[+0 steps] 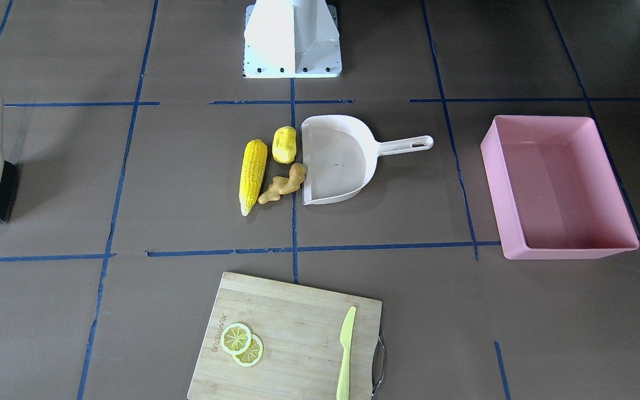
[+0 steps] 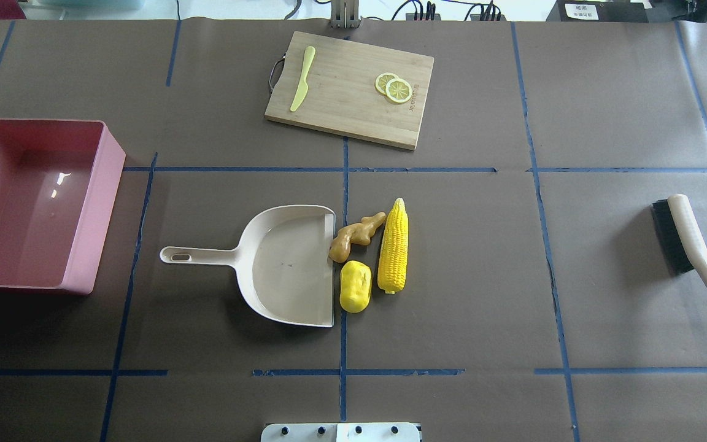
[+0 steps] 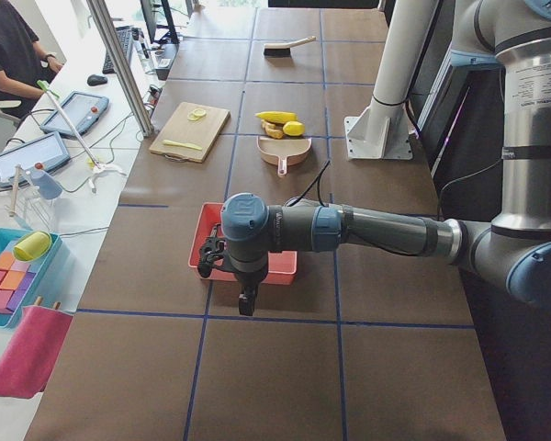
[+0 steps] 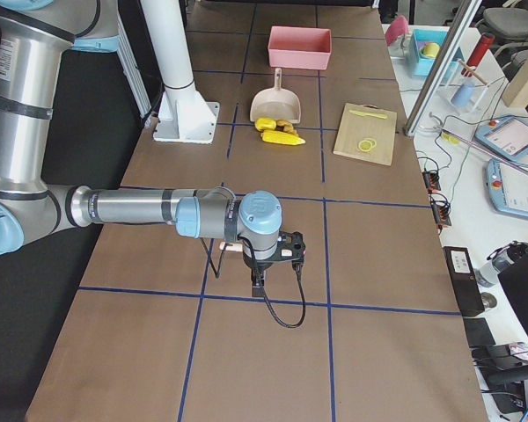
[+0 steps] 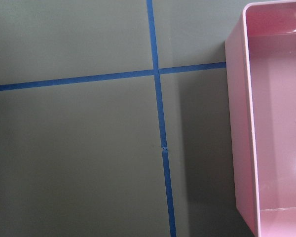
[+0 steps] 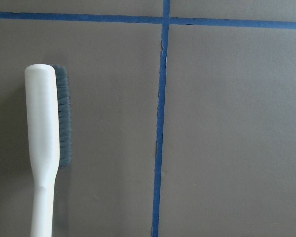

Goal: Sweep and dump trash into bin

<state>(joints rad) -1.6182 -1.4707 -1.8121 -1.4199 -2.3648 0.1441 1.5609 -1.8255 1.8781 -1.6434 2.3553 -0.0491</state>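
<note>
The left arm [image 3: 376, 230] is a grey tube between silver joint housings with pale blue caps [image 3: 245, 211]; a thin black cable [image 3: 314, 184] trails from it and a printed label [image 3: 542, 92] sits on its silver upper section. The right arm [image 4: 132, 207] is built alike, a black cable [image 4: 288, 326] looping under its wrist. The left gripper [image 3: 246, 305] and right gripper [image 4: 257, 283] are small and black. The white pedestal [image 1: 292, 33] has a base plate with a row of dark screw holes [image 1: 292, 70]

No writing could be read for certain. A short dark mark [image 1: 219, 334] ran along one edge of the cutting board [image 1: 298, 328], too small to make out. A printed label [image 3: 536, 87] on the left arm [image 3: 376, 230] was blurred.
</note>
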